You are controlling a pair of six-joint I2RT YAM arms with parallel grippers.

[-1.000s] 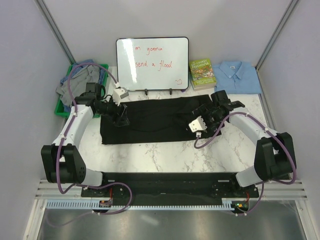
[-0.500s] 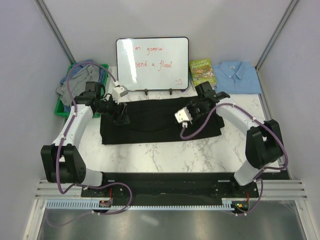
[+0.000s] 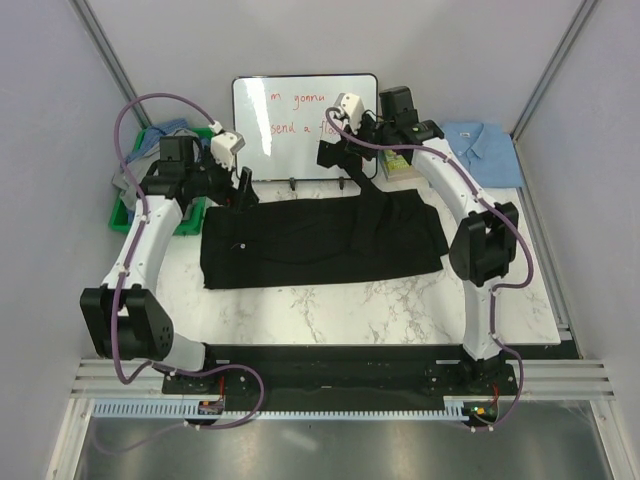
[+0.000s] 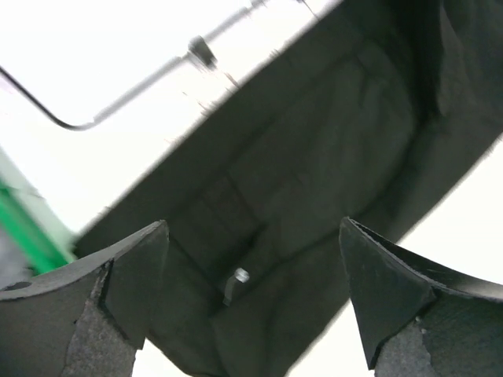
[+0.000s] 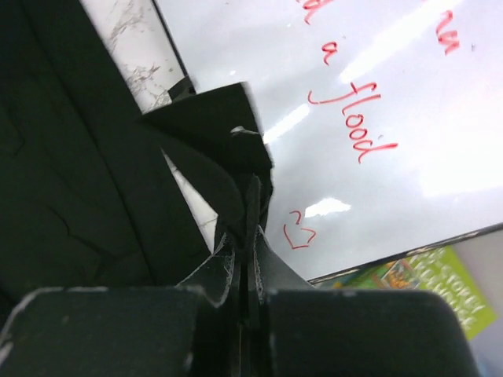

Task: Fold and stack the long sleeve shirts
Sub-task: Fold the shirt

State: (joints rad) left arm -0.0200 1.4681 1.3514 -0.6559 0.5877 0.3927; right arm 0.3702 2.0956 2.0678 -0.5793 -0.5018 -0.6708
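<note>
Black long sleeve shirt [image 3: 300,245] lies spread flat across the middle of the marble table [image 3: 350,300], long side running left to right. One small pale button [image 4: 240,275] shows on it in the left wrist view.

Right gripper [image 3: 348,148] hangs above the far edge of the shirt, just in front of the whiteboard [image 3: 290,125]. Its jaws are pressed together on a pinch of the black fabric, and a strip of cloth runs taut from the claw down to the shirt body. The right wrist view confirms it: the fingers [image 5: 236,259] are tight on a black fold with no gap, red writing on the whiteboard behind.

Left gripper [image 3: 244,190] hovers over the far-left corner of the black shirt, jaws wide apart, nothing between them, not touching the cloth.

Light blue collared shirt [image 3: 490,150] sits folded at the far right of the table, well apart from the black one. Grey and blue shirts [image 3: 170,130] are heaped in the green bin [image 3: 125,215] at the far left. Green-covered book [image 5: 409,275] stands between the whiteboard and the light blue shirt, partly hidden by the right arm in the top view.
</note>
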